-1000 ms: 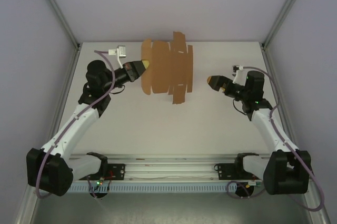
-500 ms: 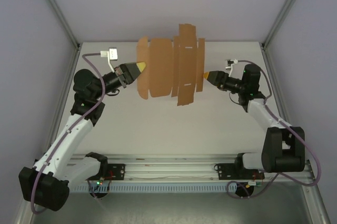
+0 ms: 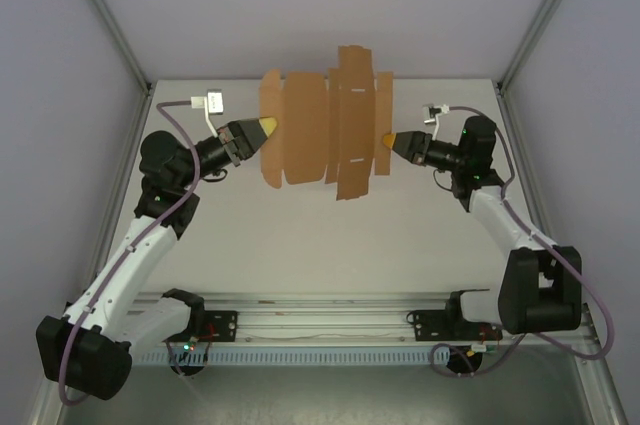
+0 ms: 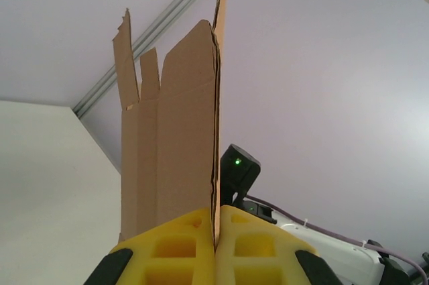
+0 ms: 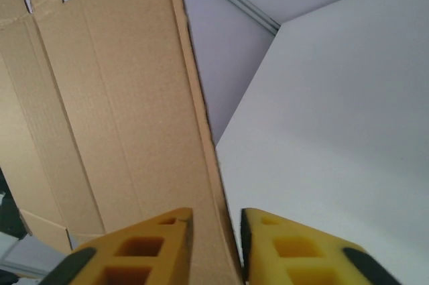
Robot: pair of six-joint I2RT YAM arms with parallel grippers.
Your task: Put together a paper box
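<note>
Flat brown paper box [image 3: 310,135], flaps and slots all unfolded. Pinched at 9 o'clock by left pincer [image 3: 267,126], straddled at 3 o'clock by barely-parted right pincer [image 3: 389,141].

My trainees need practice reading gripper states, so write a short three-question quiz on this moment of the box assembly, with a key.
1. True or false: the sheet is already folded into a closed box.
2. Which gripper is clamped shut on an edge of the sheet?
A. the left gripper
B. the right one
C. both
D. neither
3. Fill the gap: the right gripper has its fingers on either side of the sheet's edge with a gap between them, so it is ____.

Key: 1 false, since the sheet is an unfolded die-cut piece held up in the air; 2 A; 3 open.
</note>
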